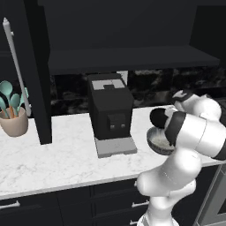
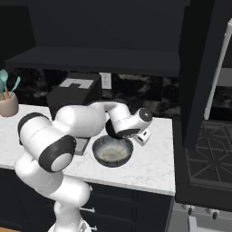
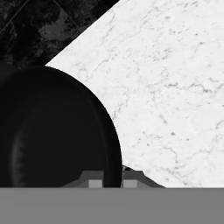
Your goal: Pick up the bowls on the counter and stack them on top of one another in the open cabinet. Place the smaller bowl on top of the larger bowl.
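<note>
Fingertips (image 3: pixel 96 178) of the end effector (image 3: pixel 110 179) are pinched on the smaller bowl (image 3: pixel 52 131) rim, low over the bench (image 3: pixel 175 87). A straight lift is advised before swinging to the larger bowl. Larger bowl (image 2: pixel 112 152) sits near; coffee machine (image 1: pixel 110 112) and cabinet door (image 1: pixel 37 70) obstruct leftward.

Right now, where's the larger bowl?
The larger bowl sits on the marble counter near its front edge, right of the black coffee machine, just below the arm's wrist in the right base view.
</note>
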### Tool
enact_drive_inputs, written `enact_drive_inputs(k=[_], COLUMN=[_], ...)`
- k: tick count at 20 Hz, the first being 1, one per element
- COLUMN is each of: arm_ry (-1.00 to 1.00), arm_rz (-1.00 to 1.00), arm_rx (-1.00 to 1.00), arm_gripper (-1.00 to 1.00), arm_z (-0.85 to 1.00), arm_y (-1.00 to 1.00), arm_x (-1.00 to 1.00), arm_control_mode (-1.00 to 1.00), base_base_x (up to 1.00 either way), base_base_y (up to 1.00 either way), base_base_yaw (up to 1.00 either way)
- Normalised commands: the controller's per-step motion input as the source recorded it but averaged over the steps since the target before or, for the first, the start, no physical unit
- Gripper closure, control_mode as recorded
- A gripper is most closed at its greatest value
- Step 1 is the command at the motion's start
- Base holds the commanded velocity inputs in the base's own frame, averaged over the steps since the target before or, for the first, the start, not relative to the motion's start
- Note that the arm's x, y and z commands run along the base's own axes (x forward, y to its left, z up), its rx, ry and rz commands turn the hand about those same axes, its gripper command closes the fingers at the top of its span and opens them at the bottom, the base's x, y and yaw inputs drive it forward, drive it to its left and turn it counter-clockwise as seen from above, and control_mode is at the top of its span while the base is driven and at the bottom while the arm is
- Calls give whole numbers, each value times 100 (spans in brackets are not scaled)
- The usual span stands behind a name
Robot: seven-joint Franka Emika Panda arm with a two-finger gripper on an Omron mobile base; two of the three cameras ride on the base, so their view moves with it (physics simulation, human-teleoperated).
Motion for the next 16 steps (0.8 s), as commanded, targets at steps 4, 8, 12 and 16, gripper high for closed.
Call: enact_drive_inputs(k=[4, 8, 12, 16], arm_ry=[20, 7, 9, 13], arm_rz=[0, 0, 0, 0], arm_rx=[-3, -3, 0, 0], arm_gripper=[100, 100, 100, 100], arm_z=[-20, -20, -37, -19], arm_y=[0, 0, 0, -5], arm_x=[-73, 3, 14, -19], arm_control_mode=[-100, -100, -100, -100], base_base_x=[0, 0, 0, 0], base_base_y=[0, 0, 0, 0], base_base_yaw=[0, 0, 0, 0])
